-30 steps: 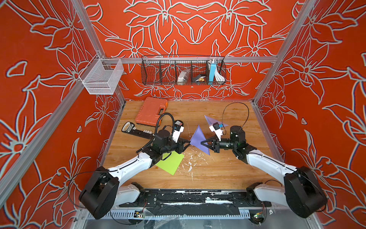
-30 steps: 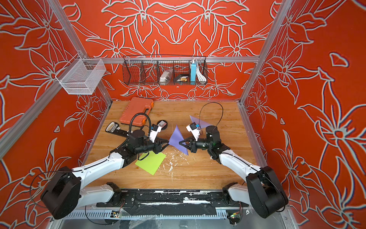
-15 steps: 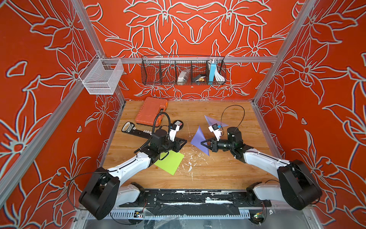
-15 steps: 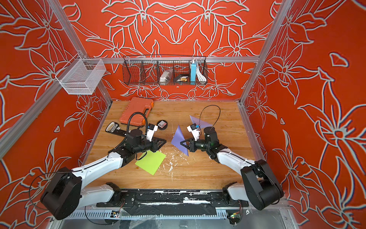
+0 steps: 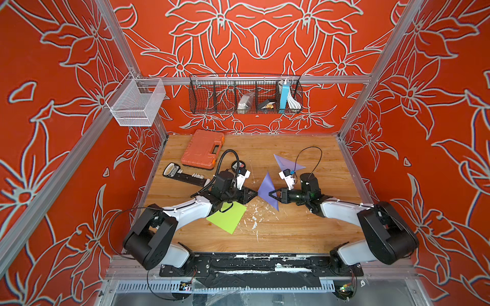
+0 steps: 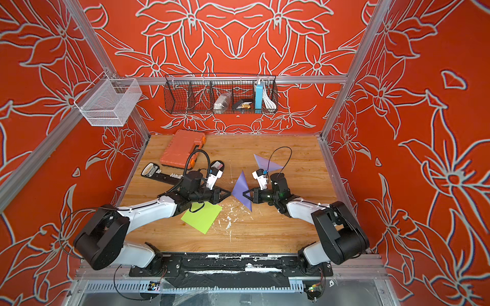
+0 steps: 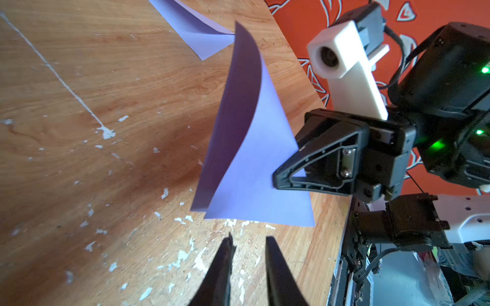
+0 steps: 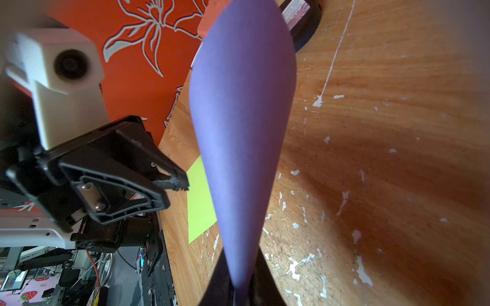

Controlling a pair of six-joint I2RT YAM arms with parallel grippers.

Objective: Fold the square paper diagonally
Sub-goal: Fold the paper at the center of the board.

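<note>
A: Item one, purple paper [image 5: 266, 189]. Location?
B: Centre of frame in both top views, off the bench [image 5: 305, 238], stood on edge between the two claws. Loosely doubled over, layers bowed apart, no crease pressed.
A: Long axis?
B: Upper to lower in frame, upper tip leaning slightly toward frame left. Edge-on to both claws.
A: Right claw [image 5: 271, 194]?
B: Frame right of the sheet, clamped on its edge at mid-height. Sole support.
A: Left claw [image 7: 248, 245]?
B: Frame left of the sheet, tips level with its leftmost corner and just beside it, contact uncertain. Narrow gap between the jaws, nothing in it.
A: Deciding relation?
B: Sheet directly ahead of the left claw, free corner aimed at the gap. Probably a short advance toward frame right to pinch.
A: Other stock?
B: Lime-green sheet [image 5: 228, 217] flat under the left arm. Folded purple triangle [image 5: 286, 164] farther up frame. Neither in the path.
</note>
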